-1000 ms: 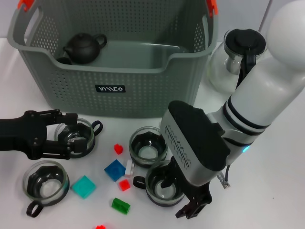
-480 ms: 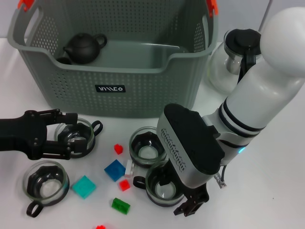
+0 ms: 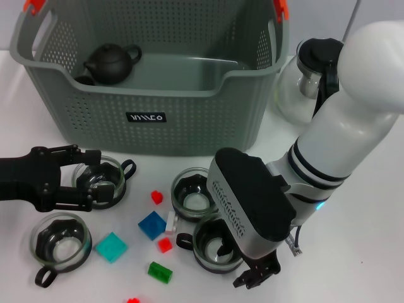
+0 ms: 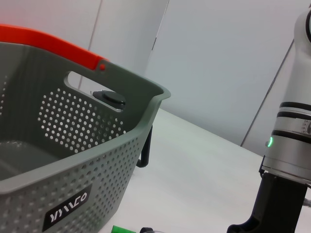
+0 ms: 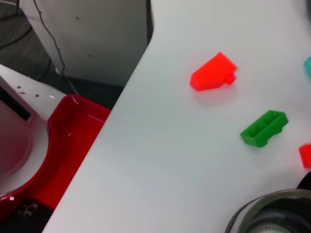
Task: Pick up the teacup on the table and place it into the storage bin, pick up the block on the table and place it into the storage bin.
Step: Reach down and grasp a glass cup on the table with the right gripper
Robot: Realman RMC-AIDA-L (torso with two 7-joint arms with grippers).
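Meanwhile, left hand (image 3: 95,183) open well above a teacup (image 3: 100,181).

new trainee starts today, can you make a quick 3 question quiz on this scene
1. True or false: the storage bin already holds a dark teapot.
2. How many glass teacups stand on the table outside the bin? A) two B) three C) four
3. Fill in: the left gripper is above the teacup by the bin, while the right gripper is low beside the ____ teacup.

Key
1. True.
2. C: one below the left gripper, the near-left teacup, the middle teacup and the front teacup.
3. Front.
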